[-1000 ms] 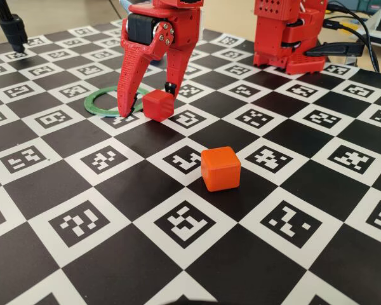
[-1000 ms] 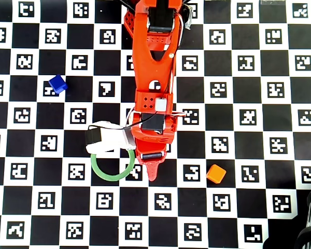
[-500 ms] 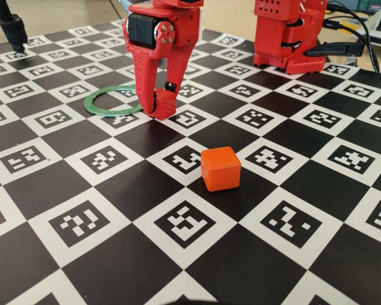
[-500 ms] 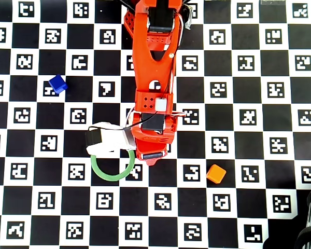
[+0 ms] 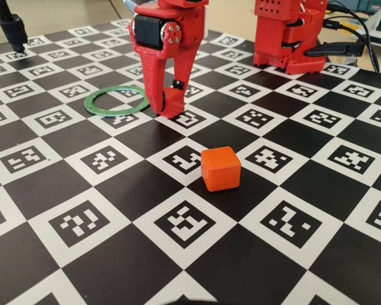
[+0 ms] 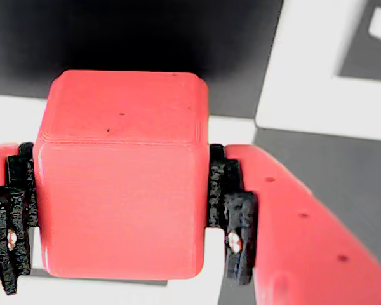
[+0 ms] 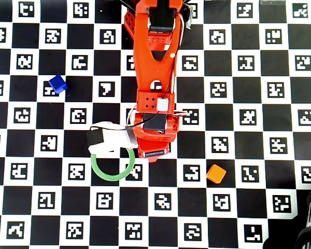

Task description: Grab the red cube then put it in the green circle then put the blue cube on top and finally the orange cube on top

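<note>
In the fixed view, a red robot arm reached down onto a tabletop (image 5: 82, 184) covered in black and white squares printed with marker codes. Its claw (image 5: 167, 109) was clenched around the red cube (image 5: 172, 101), held low at the tabletop; whether the cube touched the surface could not be told. The green ring (image 5: 98, 108) lay flat just to the left of the claw, apart from it and open in the middle. The orange cube (image 5: 220, 168) sat alone nearer the camera, to the right of the claw and well apart from it. The arm's red base (image 5: 286, 35) stood at the back right.

In the wrist view, the red cube (image 6: 120, 171) filled about a third of the frame, gripped on both sides by black pads (image 6: 232, 216) on the red fingers.

In the overhead view, the arm ran down from the top centre, and the claw (image 7: 151, 155) ended just right of the green ring (image 7: 108, 174), hiding the red cube. The orange cube (image 7: 215, 174) lay to the lower right. The blue cube (image 7: 57, 83) sat far off at the upper left.
</note>
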Available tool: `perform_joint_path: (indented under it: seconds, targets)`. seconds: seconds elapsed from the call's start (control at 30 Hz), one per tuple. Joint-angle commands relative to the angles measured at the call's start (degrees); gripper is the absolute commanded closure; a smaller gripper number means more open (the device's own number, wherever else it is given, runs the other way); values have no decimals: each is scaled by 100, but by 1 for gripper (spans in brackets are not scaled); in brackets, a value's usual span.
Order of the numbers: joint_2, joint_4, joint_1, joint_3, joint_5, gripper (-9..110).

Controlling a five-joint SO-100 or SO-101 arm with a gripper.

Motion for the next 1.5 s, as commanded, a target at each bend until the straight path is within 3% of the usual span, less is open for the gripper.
perform_joint_path:
  seconds: [0.0, 0.7, 1.2, 1.47]
  targets:
    - [896, 519, -88, -747, 70, 99]
    - [1002, 2848, 290, -3120, 255, 100]
    - [-299, 2962, 1072, -4474, 44, 100]
    - [-396, 2162, 1283, -3850, -193, 100]
